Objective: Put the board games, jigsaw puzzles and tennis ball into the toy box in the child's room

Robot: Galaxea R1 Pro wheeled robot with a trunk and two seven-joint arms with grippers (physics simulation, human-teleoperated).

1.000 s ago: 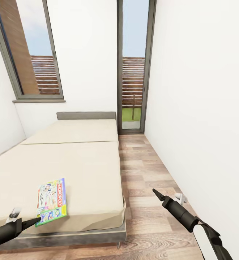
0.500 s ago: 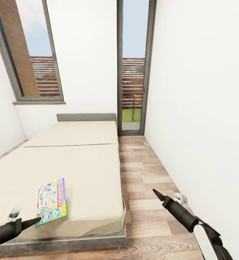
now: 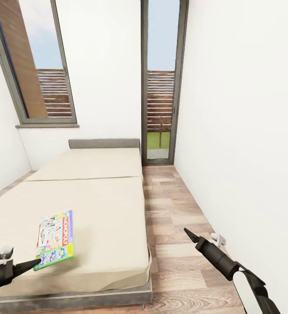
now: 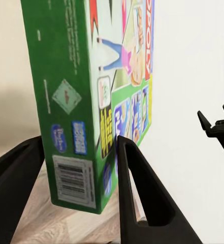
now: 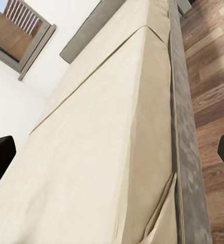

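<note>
The task looks to be in an early or middle stage: one board game (image 3: 55, 240), the white-green-yellow one, is in the grip of the left gripper (image 3: 32, 262) over the near part of the bed (image 3: 104, 205), not yet carried off to the toy box. How many other toys are already stowed cannot be judged from here.

In the left wrist view the two dark fingers (image 4: 137, 193) straddle the game's green edge (image 4: 66, 101), closed onto it, though actual contact on the far side is hard to confirm. To the right, the right gripper (image 3: 200, 239) hangs over the wood floor (image 3: 178, 209) beside the bed with its fingers spread wide, holding nothing.
</note>
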